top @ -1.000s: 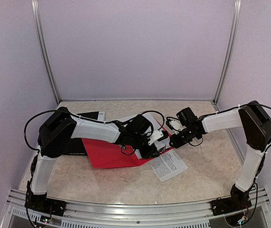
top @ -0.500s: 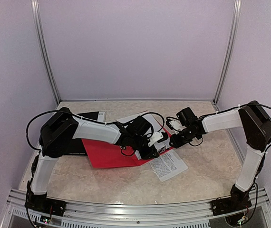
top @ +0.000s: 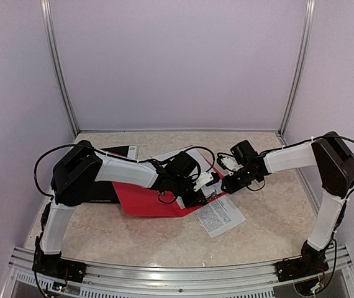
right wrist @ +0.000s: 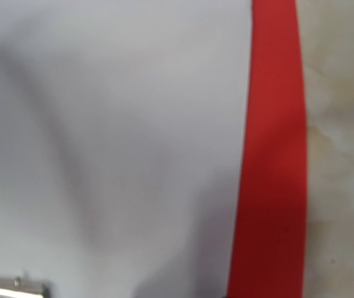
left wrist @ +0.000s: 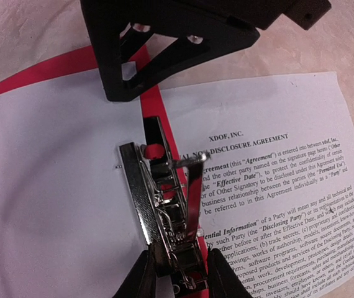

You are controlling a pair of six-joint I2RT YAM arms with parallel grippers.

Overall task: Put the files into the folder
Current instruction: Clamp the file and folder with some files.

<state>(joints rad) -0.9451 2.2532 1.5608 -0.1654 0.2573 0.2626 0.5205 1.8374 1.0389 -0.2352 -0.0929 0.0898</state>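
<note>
Pale lilac walls are boxing in the marbled beige desk point(top: 276, 230) on three sides, and both arms are reaching in from its near edge. Over the last second the left fingers point(left wrist: 178, 280) have been narrowing, and they are now sitting one against each side of the near end of the metal clip point(left wrist: 164, 198) on the red folder point(top: 145, 202). The folder's near-left corner has also been sliding a little to the right. I am reading that as the clip being taken hold of so it can be worked, with the files not yet secured under it.

The files are lying on and under the open folder near the middle of the desk. A blank sheet point(left wrist: 53, 186) is lying left of the clip, and a printed agreement point(left wrist: 276, 180) right of it is sticking out from under the folder toward the near right corner. The right fingers point(top: 226, 184) are resting at the blank sheet's right edge. I cannot tell whether they are wide or pinching paper, since their own camera is showing mostly white paper and red cover.
</note>
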